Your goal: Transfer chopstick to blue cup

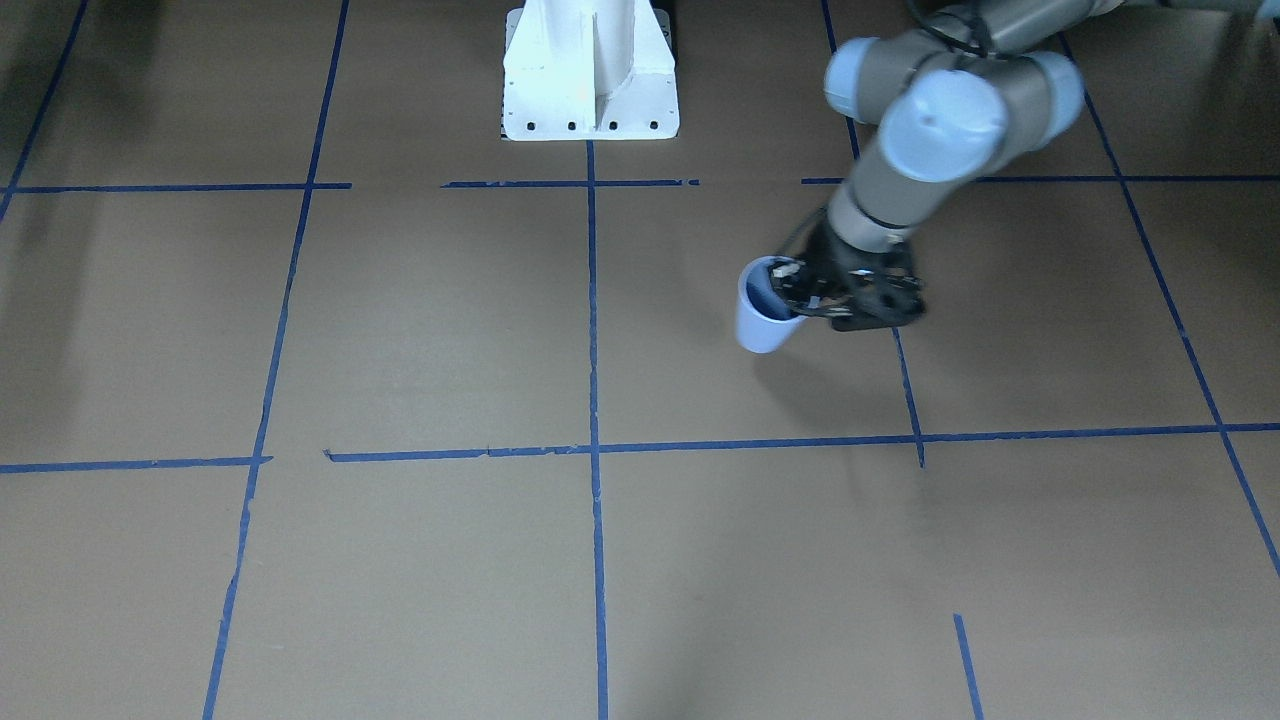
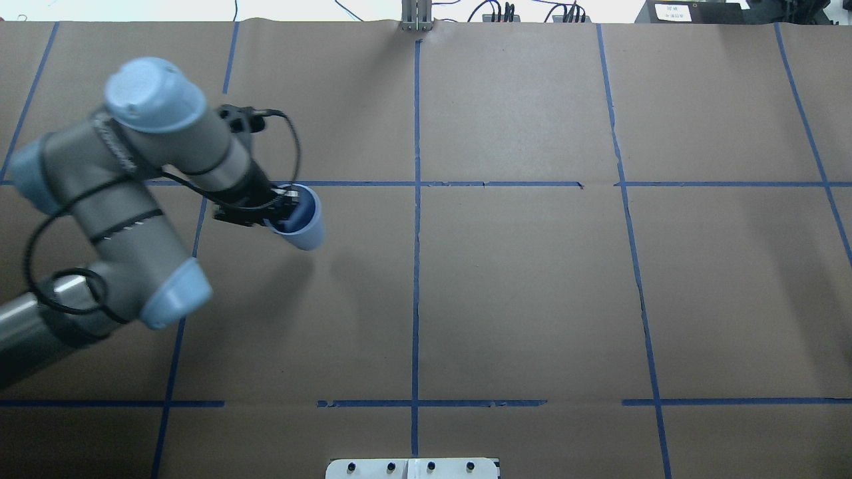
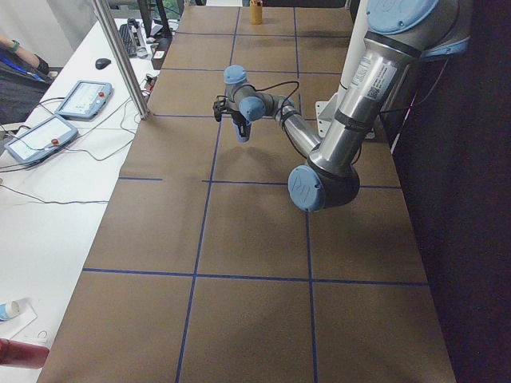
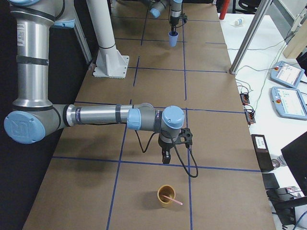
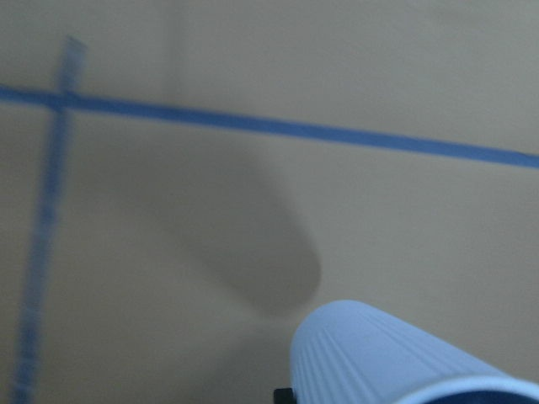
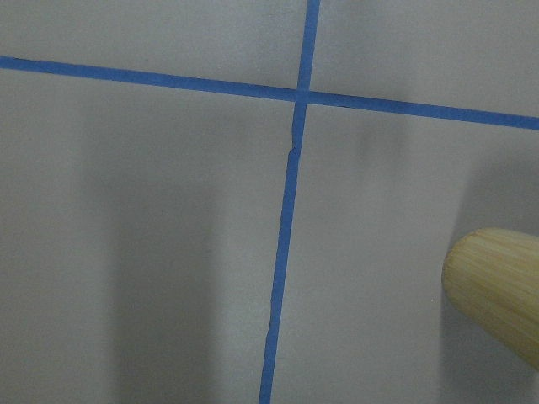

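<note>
Hardly begun: the left tool [image 2: 286, 211] is clamped on the blue cup [image 2: 308, 230], lifted off the tabletop [image 2: 532, 299]. The chopstick [image 4: 172, 199] lies in a tan cup [image 4: 165, 203] near the right tool [image 4: 166, 158], whose jaws are open.

Cut off by the left wrist view's bottom edge: blue cup [image 5: 379, 358], blurred there, only a ribbed side and a sliver of rim in frame. Hidden from the front by left tool [image 1: 792, 290]: part of that rim. Small at the far end of the right view: left tool. Seen only from the side: right tool [image 4: 165, 154], jaws open. Clipped by the right wrist view's right edge: wooden cup [image 6: 497, 295]. Mostly sunk inside that cup: chopstick [image 4: 173, 200], just a pink end showing.
</note>
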`<state>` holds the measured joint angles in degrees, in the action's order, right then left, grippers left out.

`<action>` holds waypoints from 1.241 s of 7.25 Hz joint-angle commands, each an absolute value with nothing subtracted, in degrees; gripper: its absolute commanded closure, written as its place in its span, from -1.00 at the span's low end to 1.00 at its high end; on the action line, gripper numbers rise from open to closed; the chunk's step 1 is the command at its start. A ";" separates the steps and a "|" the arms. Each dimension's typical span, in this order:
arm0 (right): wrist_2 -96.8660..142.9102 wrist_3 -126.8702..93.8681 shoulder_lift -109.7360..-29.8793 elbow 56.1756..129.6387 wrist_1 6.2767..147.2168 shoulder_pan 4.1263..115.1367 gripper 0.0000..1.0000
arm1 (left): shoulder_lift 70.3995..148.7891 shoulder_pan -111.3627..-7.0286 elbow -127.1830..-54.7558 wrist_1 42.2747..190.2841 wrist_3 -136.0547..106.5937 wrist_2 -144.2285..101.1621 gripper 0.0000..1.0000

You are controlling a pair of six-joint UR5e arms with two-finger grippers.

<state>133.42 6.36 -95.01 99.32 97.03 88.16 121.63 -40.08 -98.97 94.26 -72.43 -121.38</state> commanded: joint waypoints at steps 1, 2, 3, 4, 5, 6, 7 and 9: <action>133.42 6.33 -95.01 99.23 97.03 88.15 -1.00 | 131.97 -34.91 -93.03 92.55 -80.31 -116.30 1.00; 133.42 6.33 -95.01 99.23 97.03 88.15 -1.00 | 136.10 -33.24 -87.85 92.72 -81.03 -114.10 1.00; 133.42 6.33 -95.01 99.40 97.03 88.15 -1.00 | 137.62 -30.96 -85.54 93.42 -82.25 -110.95 1.00; 133.42 6.33 -95.01 99.32 97.03 88.15 -1.00 | 137.90 -30.68 -85.17 93.43 -82.00 -111.01 1.00; 133.42 6.33 -95.01 99.32 97.03 88.15 -1.00 | 137.81 -30.15 -85.17 93.43 -81.74 -111.01 0.96; 133.42 6.33 -95.01 99.32 97.03 88.15 -1.00 | 137.64 -29.97 -85.17 93.43 -81.56 -111.09 0.82; 133.42 6.33 -95.01 99.32 97.03 88.15 -1.00 | 137.64 -29.97 -85.17 93.43 -81.56 -111.09 0.48; 133.42 6.33 -95.01 99.32 97.03 88.15 -1.00 | 137.55 -29.97 -85.95 93.25 -81.39 -110.83 -0.99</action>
<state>133.42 6.33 -95.01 99.32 97.03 88.16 137.63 -30.00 -85.39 93.42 -81.53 -111.03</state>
